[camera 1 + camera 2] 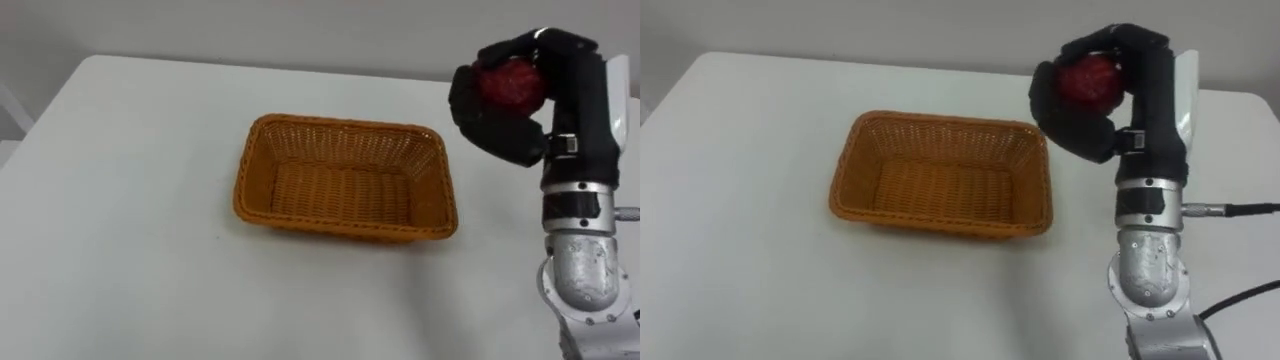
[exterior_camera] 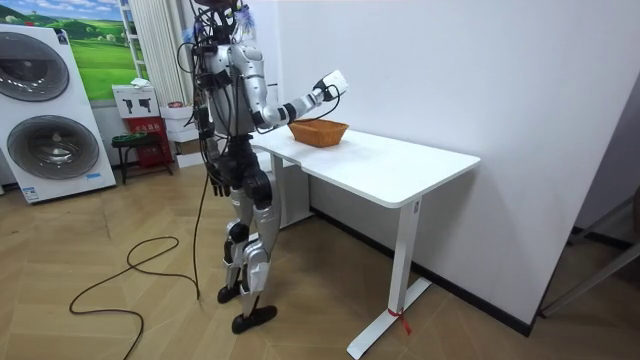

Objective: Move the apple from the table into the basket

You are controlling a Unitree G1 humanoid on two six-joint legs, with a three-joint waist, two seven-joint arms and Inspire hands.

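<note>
A red apple (image 1: 512, 83) (image 1: 1089, 78) sits in my right hand (image 1: 500, 105) (image 1: 1080, 110), whose dark fingers are curled round it. The hand is raised above the white table (image 1: 120, 220), just right of an orange wicker basket (image 1: 345, 180) (image 1: 940, 175) that lies empty at the table's middle. In the room view I stand at the table's end with the right arm lifted, the hand (image 2: 330, 84) up over the basket (image 2: 318, 131). My left arm hangs at my side, the left hand (image 2: 215, 184) low by the hip.
The table's left and near parts are bare white surface. A white wall runs behind the table (image 2: 400, 165). Washing machines (image 2: 50, 110) and a dark green stool stand off at the room view's left.
</note>
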